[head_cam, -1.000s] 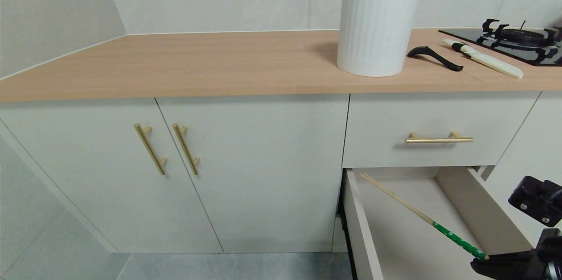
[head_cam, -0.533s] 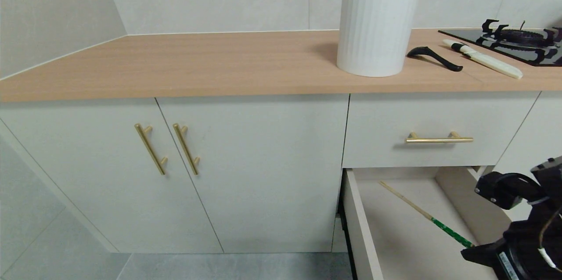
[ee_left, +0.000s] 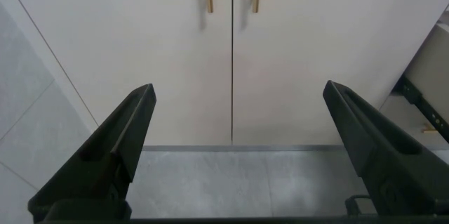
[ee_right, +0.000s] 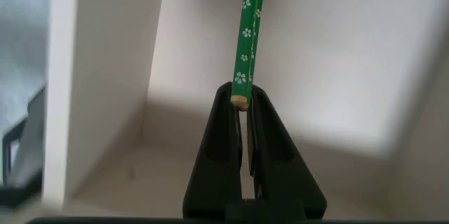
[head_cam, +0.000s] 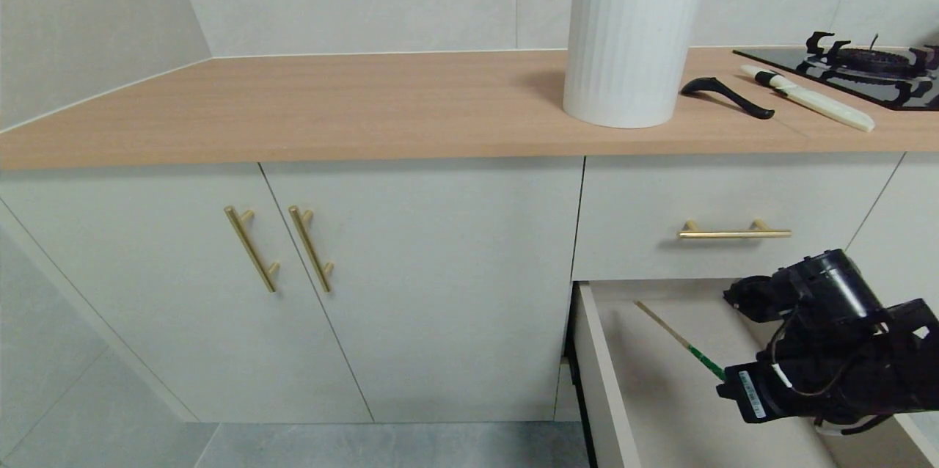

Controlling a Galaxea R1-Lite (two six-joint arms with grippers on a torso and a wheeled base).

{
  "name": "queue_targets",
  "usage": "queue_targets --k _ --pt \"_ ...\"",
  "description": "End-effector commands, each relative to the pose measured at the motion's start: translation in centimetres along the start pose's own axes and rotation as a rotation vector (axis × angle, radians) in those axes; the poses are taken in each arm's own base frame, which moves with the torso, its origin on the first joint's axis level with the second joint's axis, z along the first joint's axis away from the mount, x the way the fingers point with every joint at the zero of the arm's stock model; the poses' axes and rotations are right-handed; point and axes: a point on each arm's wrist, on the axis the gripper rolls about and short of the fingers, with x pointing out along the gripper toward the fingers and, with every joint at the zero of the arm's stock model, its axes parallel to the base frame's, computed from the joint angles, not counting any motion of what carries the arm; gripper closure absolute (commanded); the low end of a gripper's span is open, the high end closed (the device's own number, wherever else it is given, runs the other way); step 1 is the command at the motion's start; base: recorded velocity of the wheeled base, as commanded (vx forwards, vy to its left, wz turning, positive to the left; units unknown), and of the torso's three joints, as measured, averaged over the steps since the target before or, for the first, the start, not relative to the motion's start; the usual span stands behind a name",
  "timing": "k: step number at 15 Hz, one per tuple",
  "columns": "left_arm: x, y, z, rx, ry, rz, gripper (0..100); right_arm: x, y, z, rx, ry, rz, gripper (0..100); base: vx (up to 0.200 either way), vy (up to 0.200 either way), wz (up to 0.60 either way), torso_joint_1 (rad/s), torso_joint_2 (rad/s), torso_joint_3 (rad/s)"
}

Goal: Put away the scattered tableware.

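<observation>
My right pincer (ee_right: 242,101) is closed tight on the chopsticks (ee_right: 249,34). It grips them by the very end of their green, flower-patterned part, and the butt ends sit just proud of the fingertips. In the head view the right pincer (head_cam: 728,380) is inside the open lower drawer (head_cam: 601,373), low and toward its front. The chopsticks (head_cam: 678,339) run away from the pincer toward the drawer's back corner on the robot's left, bare wood at the far end. I cannot tell whether those far tips touch the drawer floor. The only thing I see in the drawer is the chopsticks, ahead of the pincer, and the pincer's own bulk hides the part under it.

Straight above the pincer is the closed upper drawer (head_cam: 733,193) with its gold handle (head_cam: 733,233). Higher up, on the wooden counter (head_cam: 330,101), a tall white ribbed jar (head_cam: 631,35) stands; its top is cut off, so I cannot see what it holds. Beside it, on the stove side, lie a black curved tool (head_cam: 726,95) and a white-bladed knife (head_cam: 807,97), and the stove (head_cam: 866,64) is past them.

My left pincer (ee_left: 237,89) is spread wide with nothing between its fingers. It faces the closed cupboard doors (ee_left: 231,41), with the grey floor (ee_left: 231,182) below it.
</observation>
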Motion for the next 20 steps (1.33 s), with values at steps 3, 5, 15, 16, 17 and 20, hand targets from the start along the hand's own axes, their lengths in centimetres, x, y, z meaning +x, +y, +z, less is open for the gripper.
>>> queue_targets --k 3,5,15,16,17,20 --pt "0.0 0.0 0.0 0.000 0.000 0.000 0 6.2 0.6 -1.4 0.024 0.054 0.004 100 0.000 0.000 0.00 0.000 0.00 0.000" --pt "0.0 0.0 0.0 0.000 0.000 0.000 0 7.8 0.9 -1.6 0.051 0.040 0.000 100 0.000 0.000 0.00 0.000 0.00 0.000" --pt "0.0 0.0 0.0 0.000 0.000 0.000 0 12.3 0.9 -2.6 0.070 0.017 -0.045 100 0.000 0.000 0.00 0.000 0.00 0.000" --pt "0.0 0.0 0.0 0.000 0.000 0.002 0 12.4 0.9 -2.6 0.070 0.019 -0.045 100 0.000 0.000 0.00 0.000 0.00 0.000" --pt "0.0 0.0 0.0 0.000 0.000 0.000 0 12.5 0.9 -2.6 0.070 0.019 -0.045 100 0.000 0.000 0.00 0.000 0.00 0.000" --pt "0.0 0.0 0.0 0.000 0.000 0.000 0 12.7 0.9 -2.7 0.070 0.023 -0.049 100 0.000 0.000 0.00 0.000 0.00 0.000"
